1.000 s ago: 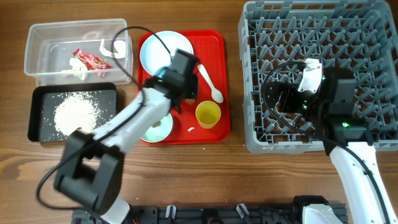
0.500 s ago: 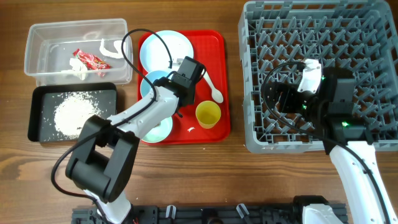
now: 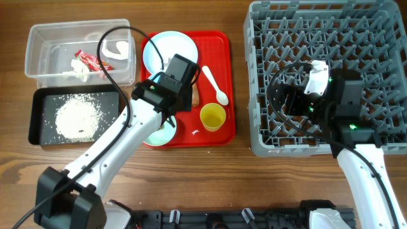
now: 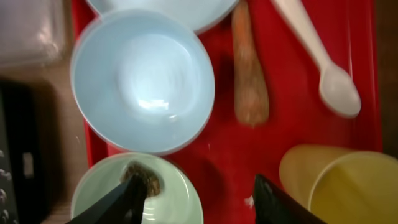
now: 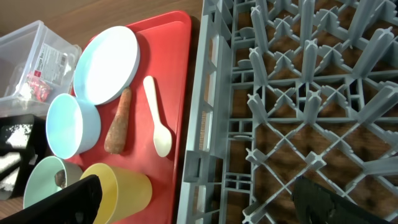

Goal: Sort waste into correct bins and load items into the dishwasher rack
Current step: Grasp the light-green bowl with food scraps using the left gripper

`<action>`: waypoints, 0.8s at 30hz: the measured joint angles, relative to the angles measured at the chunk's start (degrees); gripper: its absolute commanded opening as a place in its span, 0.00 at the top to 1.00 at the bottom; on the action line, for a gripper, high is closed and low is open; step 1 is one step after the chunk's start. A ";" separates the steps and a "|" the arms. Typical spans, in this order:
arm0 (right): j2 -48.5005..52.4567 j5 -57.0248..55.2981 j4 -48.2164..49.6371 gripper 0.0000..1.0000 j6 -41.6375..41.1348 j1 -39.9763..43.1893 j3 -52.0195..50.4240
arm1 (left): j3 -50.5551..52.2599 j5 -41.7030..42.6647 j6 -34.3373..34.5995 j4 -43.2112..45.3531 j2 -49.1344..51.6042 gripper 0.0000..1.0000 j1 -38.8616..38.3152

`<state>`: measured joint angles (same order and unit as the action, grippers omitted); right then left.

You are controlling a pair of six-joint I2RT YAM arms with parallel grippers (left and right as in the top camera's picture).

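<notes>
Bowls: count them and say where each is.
2. The whitish-blue bowl sits on the red tray beside the plate; the mint-green bowl is next to it, holding a brown lump.

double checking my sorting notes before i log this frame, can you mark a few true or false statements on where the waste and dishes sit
1. The carrot-like stick lies on the red tray, between the whitish-blue bowl and the white spoon. True.
2. The rice lies on the red tray. False: it is in the black tray.
3. The dark brown lump sits in the mint-green bowl. True.
4. The yellow cup lies on its side. False: it stands upright on the red tray.
5. The left gripper is shut on the white spoon. False: it is open and empty above the red tray, and the spoon lies loose.
</notes>
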<state>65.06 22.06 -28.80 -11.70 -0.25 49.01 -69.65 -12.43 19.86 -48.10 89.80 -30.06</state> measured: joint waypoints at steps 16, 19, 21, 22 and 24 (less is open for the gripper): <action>0.00 0.02 0.02 0.00 0.00 0.00 0.00 | 15.21 10.51 4.74 6.10 3.58 0.76 0.00; 0.00 0.00 0.02 0.00 -0.02 0.00 0.00 | 16.31 11.04 4.92 7.50 3.65 0.96 0.00; 0.00 0.00 0.02 0.00 0.00 0.00 0.00 | 16.57 10.67 4.63 7.89 3.65 0.96 0.00; 0.00 0.00 0.02 0.00 -0.02 0.00 0.00 | 16.52 10.51 4.44 8.28 3.63 0.96 0.02; 0.00 0.00 0.02 0.00 0.00 0.00 0.00 | 16.44 10.43 4.46 8.33 3.61 0.96 0.07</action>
<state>65.06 22.06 -28.77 -11.70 -0.25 49.01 -53.21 -2.00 24.32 -39.77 93.41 -30.00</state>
